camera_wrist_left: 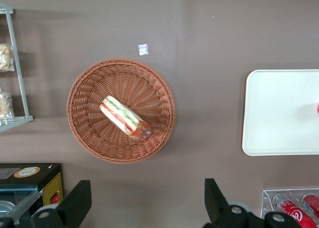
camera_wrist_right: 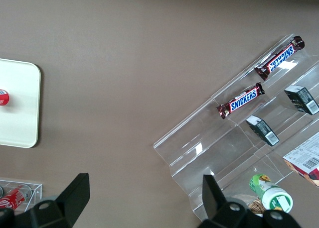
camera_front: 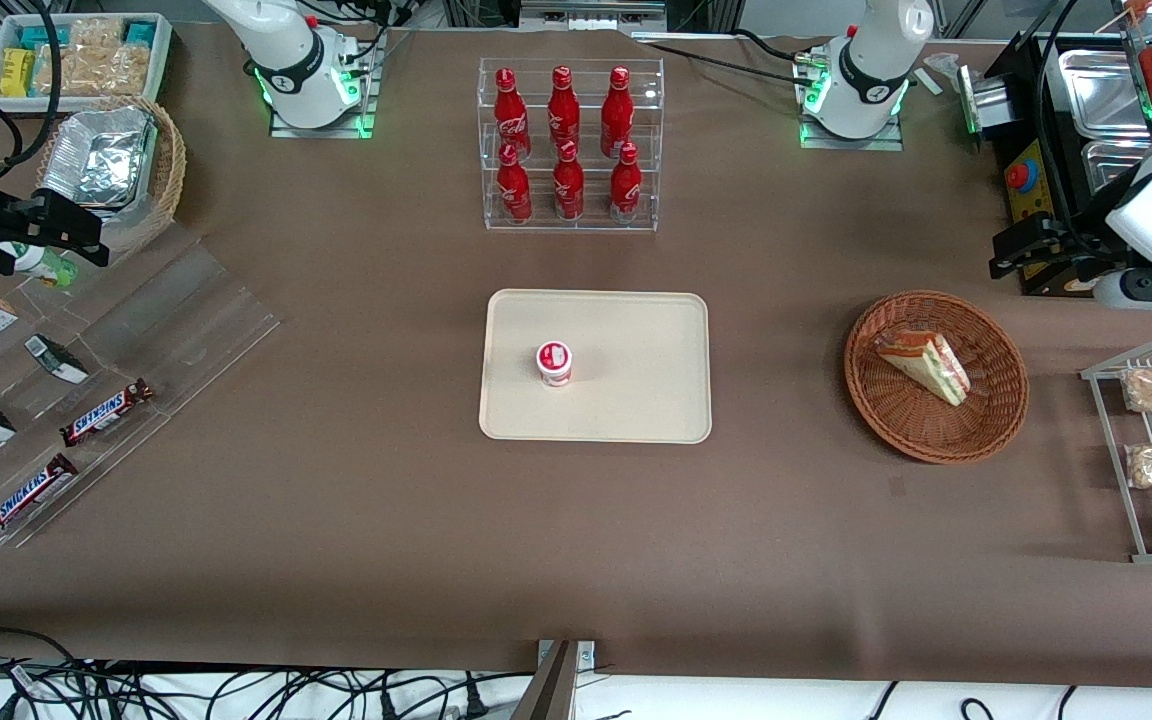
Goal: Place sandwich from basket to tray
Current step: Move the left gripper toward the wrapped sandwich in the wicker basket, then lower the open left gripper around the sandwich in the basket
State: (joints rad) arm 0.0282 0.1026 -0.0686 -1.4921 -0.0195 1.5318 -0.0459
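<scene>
Triangular wrapped sandwich (camera_front: 924, 364) with red and green filling lies in the round reddish-brown wicker basket (camera_front: 986, 420), on the brown tabletop (camera_front: 336, 520). Gripper (camera_wrist_left: 147, 200) hangs high beside the basket, fingers spread wide, holding nothing. Flat cream rectangular tray (camera_front: 636, 400), well apart from the basket, carries a small red-lidded cup (camera_front: 554, 362).

Brown cloth-covered table (camera_front: 336, 520) fills frame w/ even overhead light; cables (camera_front: 186, 690) trail along its near edge.

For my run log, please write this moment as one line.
gripper: open, above table beside basket | sandwich: in basket | tray: no sandwich
</scene>
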